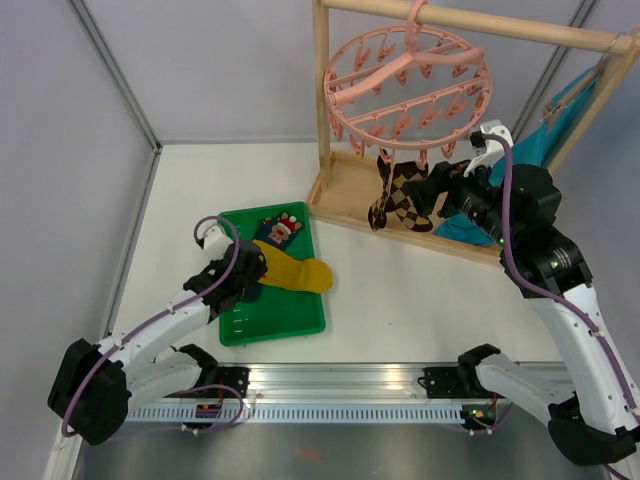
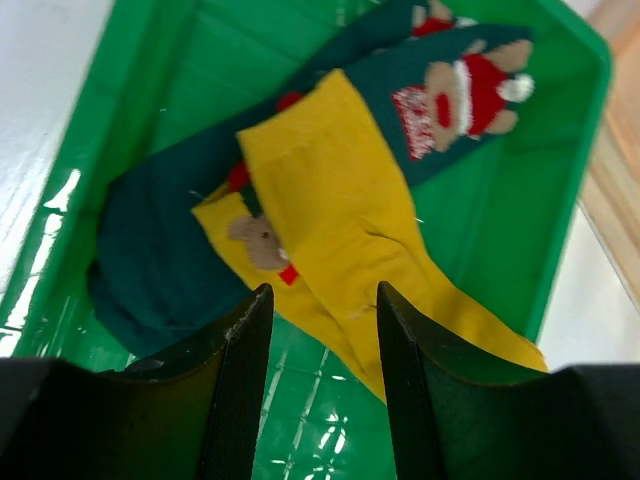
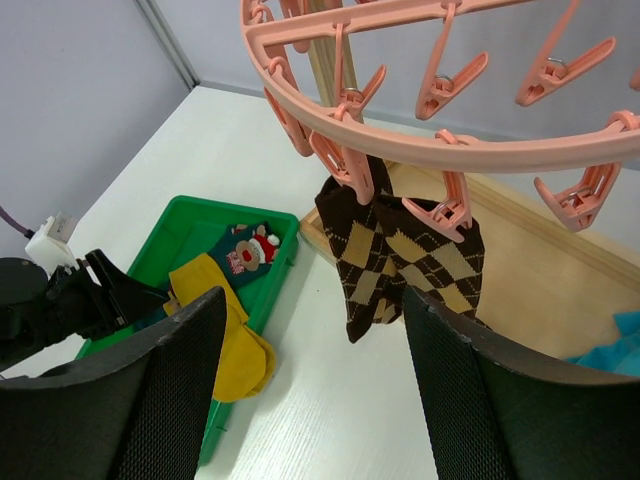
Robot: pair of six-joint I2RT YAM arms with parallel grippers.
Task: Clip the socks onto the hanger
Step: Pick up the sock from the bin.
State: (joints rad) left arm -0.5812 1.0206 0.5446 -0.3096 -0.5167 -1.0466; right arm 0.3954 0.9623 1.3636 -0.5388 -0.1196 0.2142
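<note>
— Where do the socks lie, taking the green tray (image 1: 272, 318) as the mark?

— Four are in it. A mustard sock (image 2: 340, 200) lies slantwise across the tray's middle, its foot end draped over the tray's right rim onto the table. A teal sock (image 2: 455, 60) with a red-and-white figure lies toward the tray's far end, and a second teal sock (image 2: 150, 250) and a second mustard one sit partly under the first mustard one.

— And the left gripper (image 2: 322, 300)?

— It is over the tray's middle, pointing down. Its fingers stand apart and clamp nothing, and the mustard socks show in the gap between them. Whether the tips touch the fabric cannot be told.

— The hanger (image 3: 470, 152)?

— Beyond the tray's far right corner and higher up, hooked on the top bar of a wooden rack (image 1: 322, 120). Two argyle socks (image 3: 372, 262) dangle from neighbouring clips on the side of the ring nearest the tray.

— The right gripper (image 3: 312, 300)?

— It is right of the tray, raised, just in front of the argyle socks and below the ring. Its fingers are spread wide with nothing between them.
</note>
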